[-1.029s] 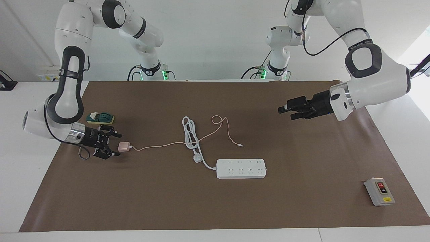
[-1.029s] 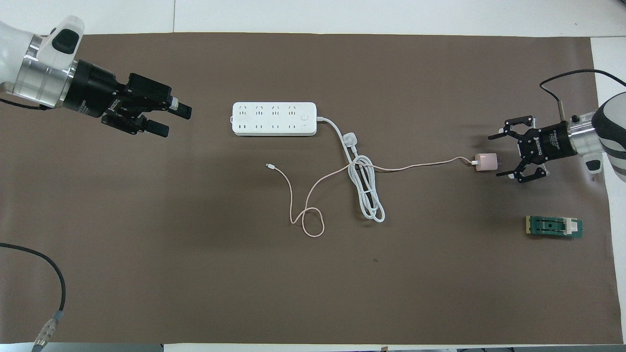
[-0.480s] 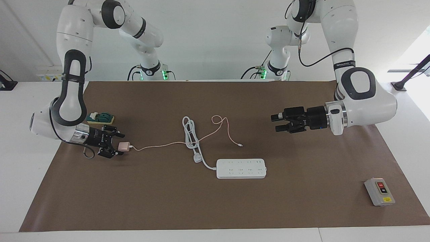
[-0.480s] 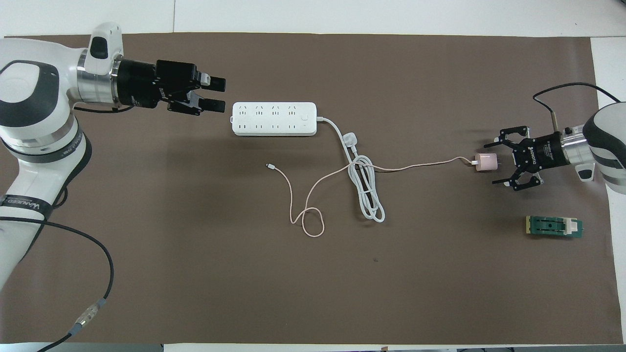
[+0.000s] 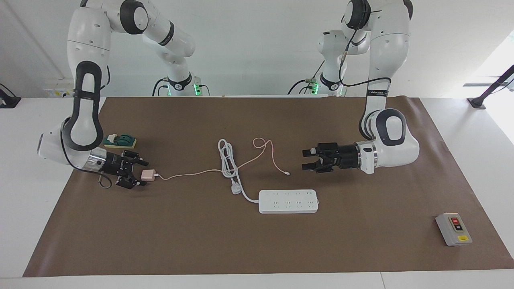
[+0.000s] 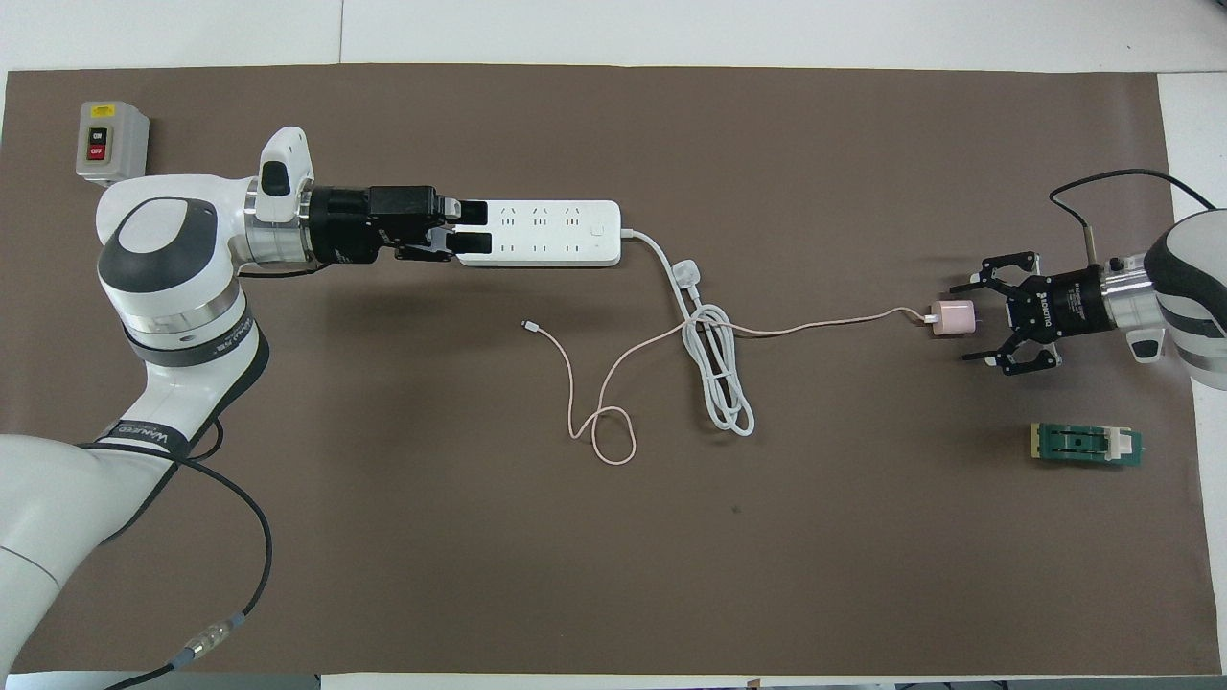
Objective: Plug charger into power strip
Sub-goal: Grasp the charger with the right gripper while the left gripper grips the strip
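Note:
The pale-pink charger (image 5: 149,174) lies on the brown mat at the right arm's end, its thin pink cable (image 5: 192,172) trailing toward the middle. My right gripper (image 5: 139,173) is open and low at the mat, a finger on each side of the charger's back end (image 6: 954,317), not closed on it. The white power strip (image 5: 288,201) lies flat near the middle. My left gripper (image 5: 305,159) is open and empty, held in the air. In the overhead view the left gripper (image 6: 484,222) covers the end of the power strip (image 6: 551,233) toward the left arm's end.
The strip's thick white cord (image 5: 227,156) lies coiled with its white plug (image 5: 236,188) beside the strip, crossing the pink cable. A grey box with red and black buttons (image 5: 453,228) sits at the left arm's end. A green block (image 5: 120,141) lies nearer the robots than the charger.
My left arm has swung in and down from the left arm's end until its gripper is over the strip's end. My right gripper has edged closer around the charger.

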